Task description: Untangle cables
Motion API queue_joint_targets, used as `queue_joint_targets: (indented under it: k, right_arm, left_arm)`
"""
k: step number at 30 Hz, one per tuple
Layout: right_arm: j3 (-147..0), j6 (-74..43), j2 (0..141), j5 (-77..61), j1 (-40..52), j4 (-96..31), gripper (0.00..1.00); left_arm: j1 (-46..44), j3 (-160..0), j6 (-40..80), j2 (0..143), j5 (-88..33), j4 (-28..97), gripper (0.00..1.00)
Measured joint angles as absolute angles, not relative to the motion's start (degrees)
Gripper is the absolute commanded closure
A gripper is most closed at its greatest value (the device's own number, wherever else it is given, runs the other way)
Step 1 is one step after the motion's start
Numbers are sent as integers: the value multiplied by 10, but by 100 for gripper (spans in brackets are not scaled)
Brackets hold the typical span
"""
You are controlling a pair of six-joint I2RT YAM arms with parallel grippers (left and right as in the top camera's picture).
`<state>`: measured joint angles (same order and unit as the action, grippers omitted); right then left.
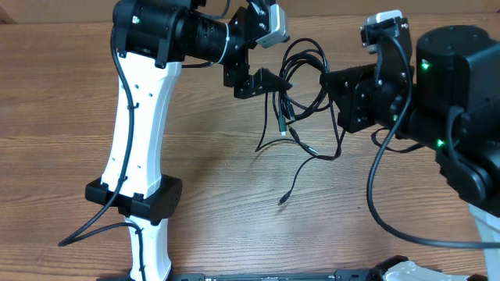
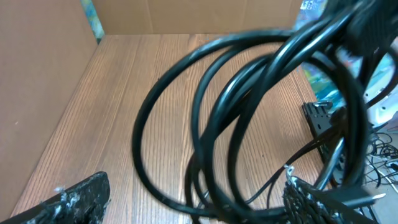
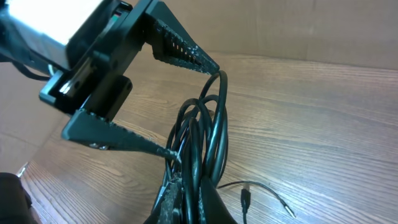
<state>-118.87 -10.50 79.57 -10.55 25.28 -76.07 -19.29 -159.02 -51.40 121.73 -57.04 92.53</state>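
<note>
1. Overhead view showed the cables [image 1: 305, 66] bunched in loops above the far middle of the table [image 1: 78, 117], strung between the two arms.
2. The right gripper [image 1: 332, 82] was clenched on the right side of the bundle; in the right wrist view the cords ran down into its fingers [image 3: 205, 205].
3. The left gripper [image 1: 269, 78] stood released, jaws spread wide, with the loops passing between its fingers; the top of one loop touched the upper fingertip [image 3: 211, 65].
4. Loose strands hung from the bundle onto the wood, one plug end [image 1: 283, 201] lying nearer than the rest, well apart from both grippers.
5. In the left wrist view the loops [image 2: 249, 112] filled most of the picture, blocking much of the table and the right arm behind them.
6. Cardboard walls [image 2: 186, 15] closed the far side and the left.
7. A thicker arm cable [image 1: 375, 195] curved over the table at near right, apart from the thin cords.
</note>
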Motion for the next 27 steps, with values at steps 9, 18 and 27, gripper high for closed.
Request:
queue_joint_targets:
  k: [9,18,27]
  right_arm:
    - [-1189,-105,826,-107,253,-761,96]
    - [-1189,-105,826,-118,253,-761,96]
    - [-1189,-105,826,-64,244,-761,96]
  left_arm:
    - [-195,-1590,-509,1217,-572,922,96]
    - [-196,-1590,-508,1218,-572,923,96]
    - [-207,-1590,-467,1252,-514,965,96]
